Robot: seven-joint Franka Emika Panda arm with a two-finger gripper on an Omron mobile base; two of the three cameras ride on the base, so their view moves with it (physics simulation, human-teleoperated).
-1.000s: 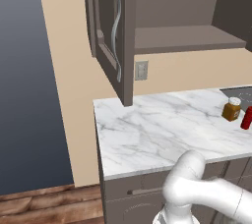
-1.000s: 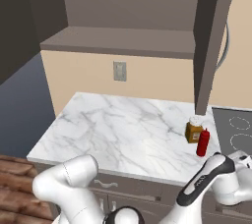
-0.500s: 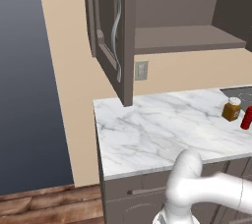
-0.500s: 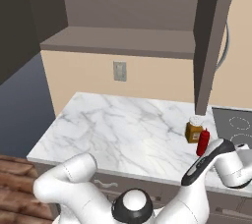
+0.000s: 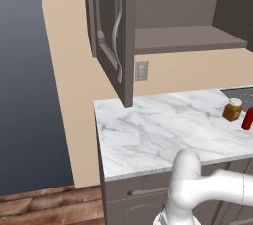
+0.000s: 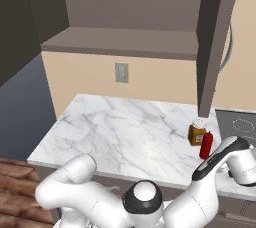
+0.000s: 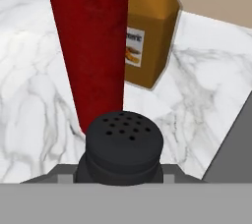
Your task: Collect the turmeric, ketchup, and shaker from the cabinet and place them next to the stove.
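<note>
shaker: small dark grey-black shaker with a domed, perforated top (image 7: 124, 142), at the very bottom of the hand view, right up against the hand and in front of the other two items.
pincer: its tips are hidden under the shaker's cap; going by how the shaker sits square in the hand, the pincer looks clamped together on the shaker.
ketchup: slim bright red squeeze bottle (image 7: 90, 46), upright on the marble, just behind the shaker in the hand view; seen as a small red bottle (image 6: 206, 145) in the right base view.
turmeric: amber-brown jar of orange powder with a cream-white lid and pale label (image 7: 149, 31), upright, beside and slightly behind the ketchup, close to touching it.
counter: white marble worktop with grey veining (image 5: 163, 130), both placed items standing near its far right end.
stove: flat dark cooktop with a thin lighter rim (image 6: 239, 122), just beyond the two bottles.
cabinet: dark grey-brown wall cabinet with panelled door hanging open and wavy silver handle (image 5: 117, 36); its shelf looks bare.
progress: two of three appear set down by the stove; the shaker seems the last.
risk: the shaker is very near the ketchup, so lowering it forward could nudge the tall thin bottle and topple it onto the turmeric.
risk two: letting go before the base meets the marble could tip the shaker.
</note>
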